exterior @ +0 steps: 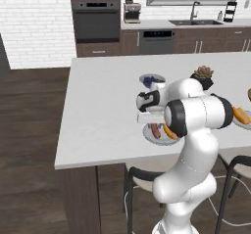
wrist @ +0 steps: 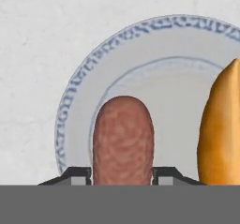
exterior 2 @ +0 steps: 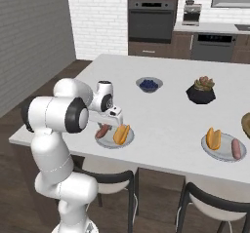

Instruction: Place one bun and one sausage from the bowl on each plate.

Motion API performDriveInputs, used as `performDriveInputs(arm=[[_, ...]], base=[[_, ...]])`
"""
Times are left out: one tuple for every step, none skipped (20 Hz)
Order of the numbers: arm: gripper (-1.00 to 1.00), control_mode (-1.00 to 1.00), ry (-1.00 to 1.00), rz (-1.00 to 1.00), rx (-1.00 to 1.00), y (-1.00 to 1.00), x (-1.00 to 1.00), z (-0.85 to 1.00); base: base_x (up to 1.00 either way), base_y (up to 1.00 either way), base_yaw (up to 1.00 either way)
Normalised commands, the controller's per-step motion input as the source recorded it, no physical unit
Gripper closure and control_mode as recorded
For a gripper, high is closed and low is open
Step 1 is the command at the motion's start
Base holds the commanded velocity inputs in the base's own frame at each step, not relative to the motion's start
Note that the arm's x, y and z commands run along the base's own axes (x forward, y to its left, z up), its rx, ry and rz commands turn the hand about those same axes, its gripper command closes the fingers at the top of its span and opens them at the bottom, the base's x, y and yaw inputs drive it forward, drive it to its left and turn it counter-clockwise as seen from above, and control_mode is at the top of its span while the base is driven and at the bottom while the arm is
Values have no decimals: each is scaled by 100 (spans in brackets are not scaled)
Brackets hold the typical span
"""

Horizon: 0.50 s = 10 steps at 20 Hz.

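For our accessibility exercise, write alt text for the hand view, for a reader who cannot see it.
A pinkish sausage sits clamped between the end effector fingertips, over a pale-grey plate on a white counter. An orange-yellow bun lies on the plate beside it.

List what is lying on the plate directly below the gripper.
On the plate lie a sausage, clamped between the shut gripper, and a bun beside it. The sausage's near end is hidden.

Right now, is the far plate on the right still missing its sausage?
No. In the right base view that plate already holds a bun and a sausage side by side.
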Motion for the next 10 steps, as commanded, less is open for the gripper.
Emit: performDriveInputs(arm=[[100, -100, 1, 0, 0, -6, 6, -21], [-100, -100, 0, 0, 0, -4, 6, -19], [-100, -100, 0, 0, 0, -3, 9, -13], [-100, -100, 0, 0, 0, -4, 14, -3], [-100, -100, 0, 0, 0, -3, 11, 0], [-100, -100, 0, 0, 0, 0, 9, 0], [-100, -100, 0, 0, 0, 0, 2, 0], [-100, -100, 0, 0, 0, 0, 0, 0], [-100, -100, 0, 0, 0, 0, 0, 0], [-100, -100, 0, 0, 0, 0, 0, 0]], base=[[0, 0, 0], [0, 0, 0], [0, 0, 0], [0, 0, 0], [0, 0, 0], [0, 0, 0], [0, 0, 0], [0, 0, 0], [0, 0, 0], [0, 0, 0]])
